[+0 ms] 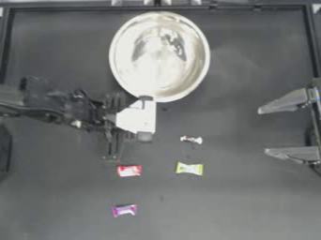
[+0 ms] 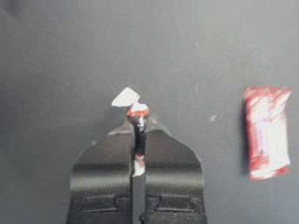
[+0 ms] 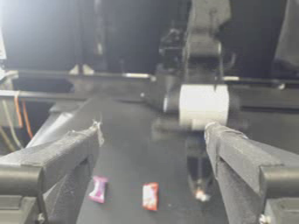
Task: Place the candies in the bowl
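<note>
Below the bowl (image 1: 159,56), left gripper (image 2: 138,120) pinches a white-and-red candy (image 2: 135,105); right gripper (image 1: 266,131) parked.

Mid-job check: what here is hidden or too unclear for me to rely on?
- Held candy: left wrist view shows only a red-and-white tip poking from the shut left gripper; the jaws cover the rest. From the top view the arm hides it.
- Bowl: glare washes out the inside, so any candy in it cannot be confirmed.
- Right gripper: parked open at the right edge; its arm is cut off.
</note>
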`<state>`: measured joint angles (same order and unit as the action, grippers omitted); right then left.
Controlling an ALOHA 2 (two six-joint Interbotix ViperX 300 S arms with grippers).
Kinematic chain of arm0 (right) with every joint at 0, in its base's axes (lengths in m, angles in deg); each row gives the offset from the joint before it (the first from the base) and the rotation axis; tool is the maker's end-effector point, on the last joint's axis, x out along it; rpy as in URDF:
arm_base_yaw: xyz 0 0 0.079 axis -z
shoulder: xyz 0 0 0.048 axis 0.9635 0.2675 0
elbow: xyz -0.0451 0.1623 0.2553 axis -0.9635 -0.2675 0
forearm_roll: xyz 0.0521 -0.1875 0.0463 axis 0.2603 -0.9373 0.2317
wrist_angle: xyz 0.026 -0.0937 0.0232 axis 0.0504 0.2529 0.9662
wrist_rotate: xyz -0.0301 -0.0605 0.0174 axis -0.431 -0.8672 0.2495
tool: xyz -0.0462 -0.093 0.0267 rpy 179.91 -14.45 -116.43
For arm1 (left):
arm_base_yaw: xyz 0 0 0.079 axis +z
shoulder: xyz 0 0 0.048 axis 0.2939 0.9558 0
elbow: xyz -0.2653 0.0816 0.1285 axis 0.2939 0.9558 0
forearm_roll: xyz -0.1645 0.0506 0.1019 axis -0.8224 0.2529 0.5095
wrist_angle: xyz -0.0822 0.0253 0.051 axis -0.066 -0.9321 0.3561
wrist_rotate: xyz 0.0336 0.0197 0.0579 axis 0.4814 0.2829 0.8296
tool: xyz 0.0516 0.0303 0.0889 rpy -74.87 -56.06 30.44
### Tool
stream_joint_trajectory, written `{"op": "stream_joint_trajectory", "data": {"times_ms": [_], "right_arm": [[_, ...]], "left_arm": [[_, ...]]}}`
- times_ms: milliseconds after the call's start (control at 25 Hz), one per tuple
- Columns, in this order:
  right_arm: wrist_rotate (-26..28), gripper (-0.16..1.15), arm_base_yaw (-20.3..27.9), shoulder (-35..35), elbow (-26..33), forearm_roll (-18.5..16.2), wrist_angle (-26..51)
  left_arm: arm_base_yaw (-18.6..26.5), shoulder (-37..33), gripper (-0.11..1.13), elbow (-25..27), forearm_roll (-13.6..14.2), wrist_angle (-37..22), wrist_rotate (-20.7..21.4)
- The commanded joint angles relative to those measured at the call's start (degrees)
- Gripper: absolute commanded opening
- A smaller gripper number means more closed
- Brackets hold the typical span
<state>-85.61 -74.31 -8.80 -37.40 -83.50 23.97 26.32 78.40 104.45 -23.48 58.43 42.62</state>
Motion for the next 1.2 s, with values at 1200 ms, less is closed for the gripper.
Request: {"op": "stream_joint_trajectory", "data": {"times_ms": [1200], "right_arm": [[-0.1,1.00,-0.1,0.4,-0.6,0.5,-1.5]], "left_arm": [[19.5,8.7,0.59,-20.0,2.8,2.4,10.3]]}}
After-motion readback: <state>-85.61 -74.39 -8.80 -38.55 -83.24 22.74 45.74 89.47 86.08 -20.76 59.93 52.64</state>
